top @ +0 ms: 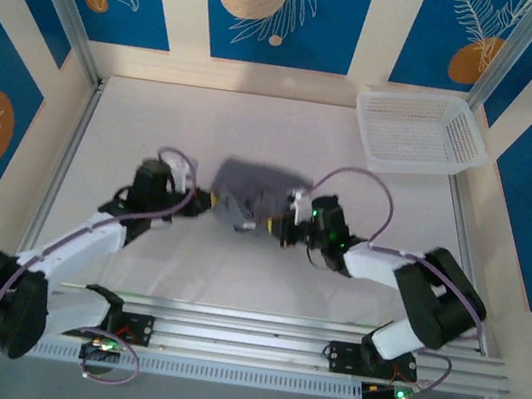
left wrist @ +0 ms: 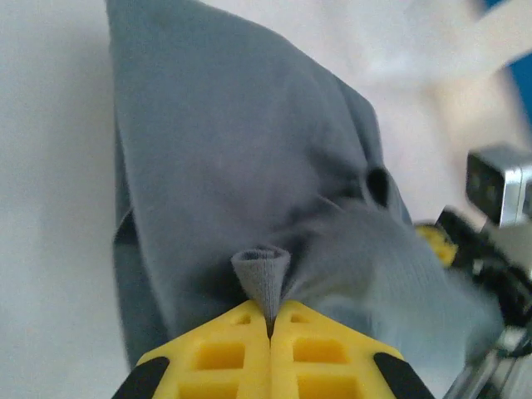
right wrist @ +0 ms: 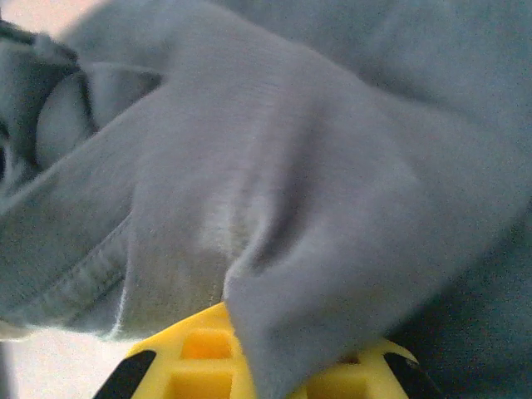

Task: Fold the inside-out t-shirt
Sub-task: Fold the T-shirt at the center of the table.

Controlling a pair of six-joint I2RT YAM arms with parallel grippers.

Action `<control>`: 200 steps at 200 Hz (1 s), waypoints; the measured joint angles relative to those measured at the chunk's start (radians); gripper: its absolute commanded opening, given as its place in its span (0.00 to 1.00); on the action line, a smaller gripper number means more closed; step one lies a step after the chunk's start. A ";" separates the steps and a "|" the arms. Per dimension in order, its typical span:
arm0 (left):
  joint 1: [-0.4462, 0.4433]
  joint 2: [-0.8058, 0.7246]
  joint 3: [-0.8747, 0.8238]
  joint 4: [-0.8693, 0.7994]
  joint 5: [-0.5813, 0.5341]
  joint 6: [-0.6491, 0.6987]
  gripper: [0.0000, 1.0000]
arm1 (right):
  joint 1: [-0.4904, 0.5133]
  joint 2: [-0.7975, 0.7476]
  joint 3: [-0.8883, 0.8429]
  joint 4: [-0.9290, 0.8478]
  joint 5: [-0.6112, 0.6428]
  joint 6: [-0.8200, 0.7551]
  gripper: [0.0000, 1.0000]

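While both arms reach inward from their bases with elbows bent, I see the left gripper point(top: 207, 201) and the right gripper point(top: 273, 227) at opposite sides of the t-shirt point(top: 250, 193). It hangs dark grey between them above the middle of the table point(top: 147, 120), well apart from the white basket point(top: 418, 133) in the far right corner. My left wrist camera gives what the overhead cannot: yellow fingers point(left wrist: 224, 353) pressed together, pinching a small rolled fold of cloth. On the right wrist camera, cloth drapes over the yellow fingers point(right wrist: 195, 345), which are closed on it, and a stitched hem point(right wrist: 75, 287) runs at the left.
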State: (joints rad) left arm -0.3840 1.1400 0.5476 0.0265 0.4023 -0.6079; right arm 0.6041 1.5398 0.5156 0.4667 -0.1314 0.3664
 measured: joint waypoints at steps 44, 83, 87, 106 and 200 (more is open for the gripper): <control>-0.058 -0.053 -0.169 -0.005 -0.031 -0.012 0.00 | 0.116 -0.035 -0.138 0.094 0.078 0.031 0.00; -0.060 -0.204 -0.173 0.034 -0.090 -0.006 0.00 | 0.146 -0.252 -0.154 0.027 0.183 0.034 0.00; -0.060 -0.219 -0.172 0.039 -0.098 -0.002 0.00 | 0.145 -0.277 -0.153 0.024 0.191 0.034 0.00; -0.060 -0.255 -0.146 0.054 -0.147 0.019 0.00 | 0.124 -0.375 -0.145 0.008 0.225 0.034 0.00; -0.066 0.369 0.177 0.298 -0.132 0.069 0.00 | -0.142 -0.125 -0.029 -0.061 0.250 0.128 0.00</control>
State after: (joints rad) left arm -0.4503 1.5085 0.7246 0.3241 0.2699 -0.5392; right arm 0.4618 1.4151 0.4870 0.4061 0.1184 0.4942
